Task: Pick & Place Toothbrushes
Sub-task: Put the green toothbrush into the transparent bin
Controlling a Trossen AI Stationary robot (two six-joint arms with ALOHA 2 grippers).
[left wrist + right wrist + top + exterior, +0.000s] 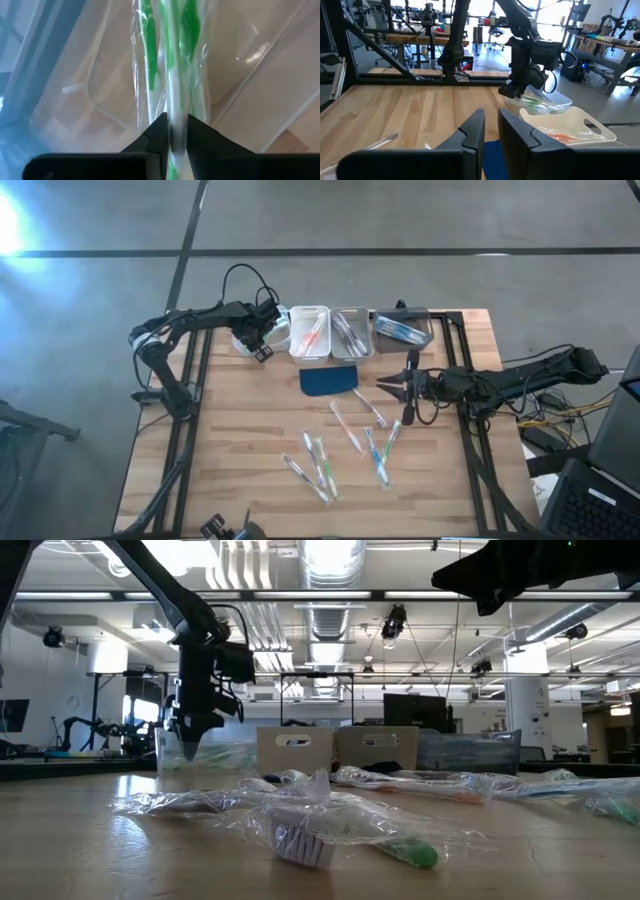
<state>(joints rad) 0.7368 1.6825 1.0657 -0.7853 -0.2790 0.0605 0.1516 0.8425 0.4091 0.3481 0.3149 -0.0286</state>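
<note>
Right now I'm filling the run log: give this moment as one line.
left claw: over clear bin, pinching green toothbrush | right claw: mid-table, holds nothing | loose toothbrushes: on table

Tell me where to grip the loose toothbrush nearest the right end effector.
Take the toothbrush at mid-handle, straight down from above, the right end effector turned across the shaft. It lies flat and slanted on the table in loose clear wrap, so a sideways approach would probably just push it.
</note>
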